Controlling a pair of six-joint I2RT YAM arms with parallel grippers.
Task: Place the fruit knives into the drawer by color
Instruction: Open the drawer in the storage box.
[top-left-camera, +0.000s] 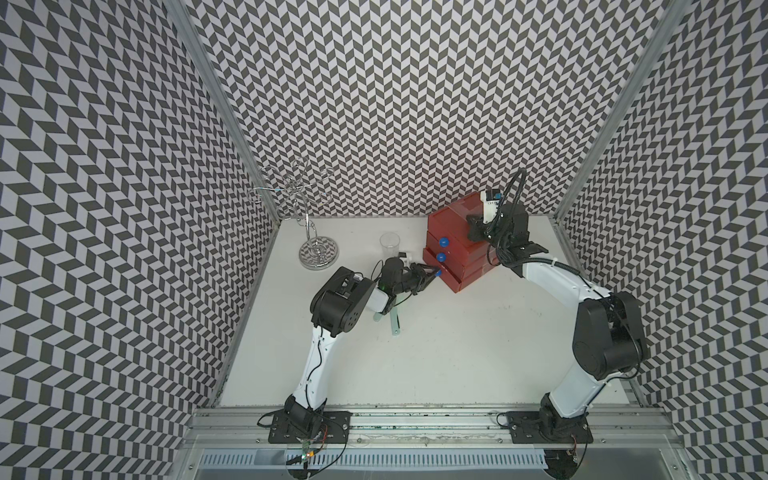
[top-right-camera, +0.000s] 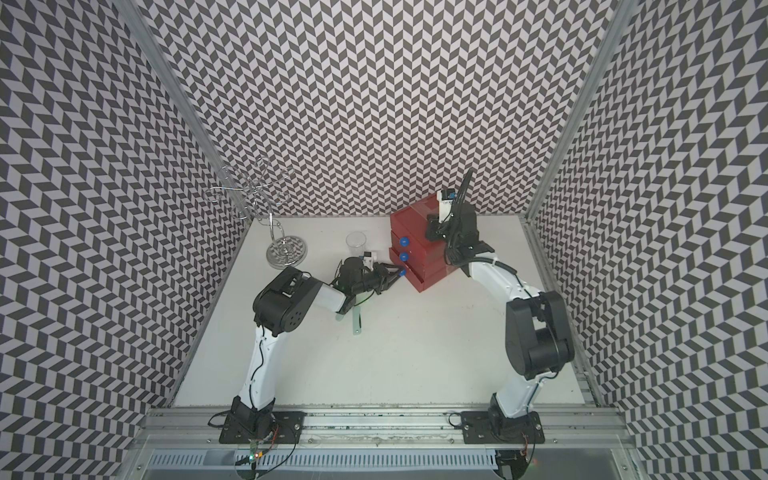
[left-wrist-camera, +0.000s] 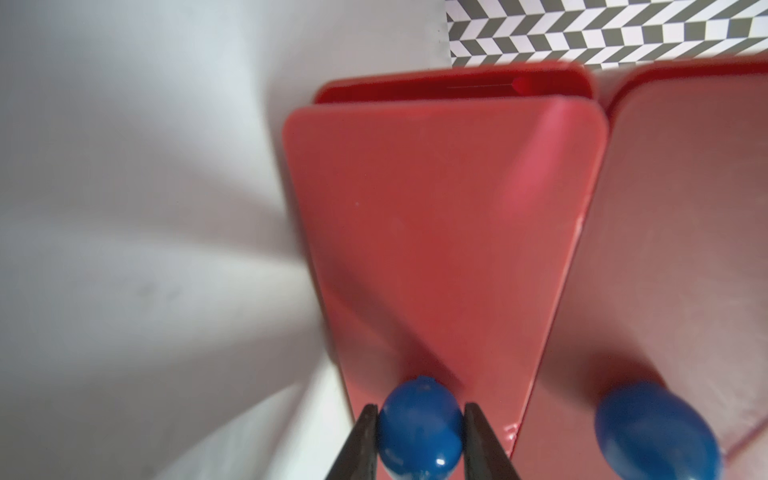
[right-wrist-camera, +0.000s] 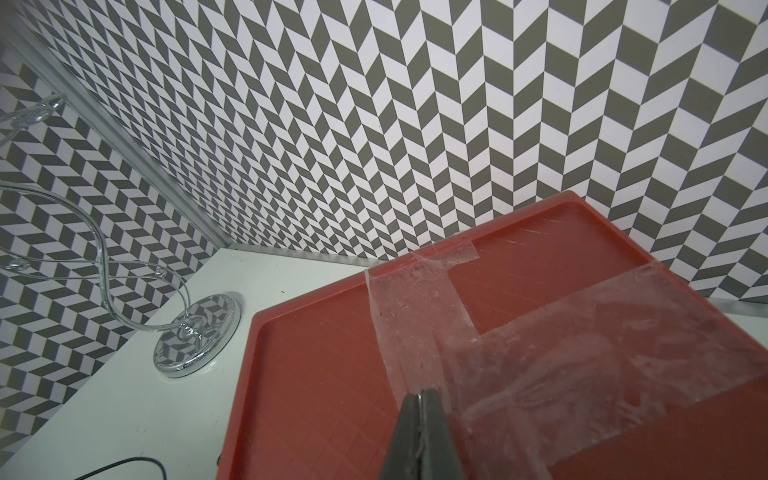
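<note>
step: pull the bottom drawer open.
- left claw (top-left-camera: 431, 277) sits round the bottom knob (left-wrist-camera: 419, 428), jaws partway in, one finger (left-wrist-camera: 357, 444) on each side. contact looks made, nothing else in it.
- right claw (right-wrist-camera: 423, 395) is fully closed and empty, tips down on the taped top of the box (top-left-camera: 451, 222). reads as pinning it.
- knives: only two show, on the table (top-left-camera: 478, 353) under the left forearm, near the box. one pale knife (top-left-camera: 394, 323) is clear. the second (top-left-camera: 376, 318) is mostly hidden, colour unclear. none in either claw.

how to do it well:
- the knob is a ball, so grip at its widest part or just behind it, or the pads will slide off.
- pull level and straight along the slide. any sideways pull likely jams it.
- right should bear down so the box doesn't drag.
- stop once a knife fits in, not at full travel.
- the forearm backs over the knives, and the cup (top-left-camera: 389, 245) is near the wrist. watch both.
</note>
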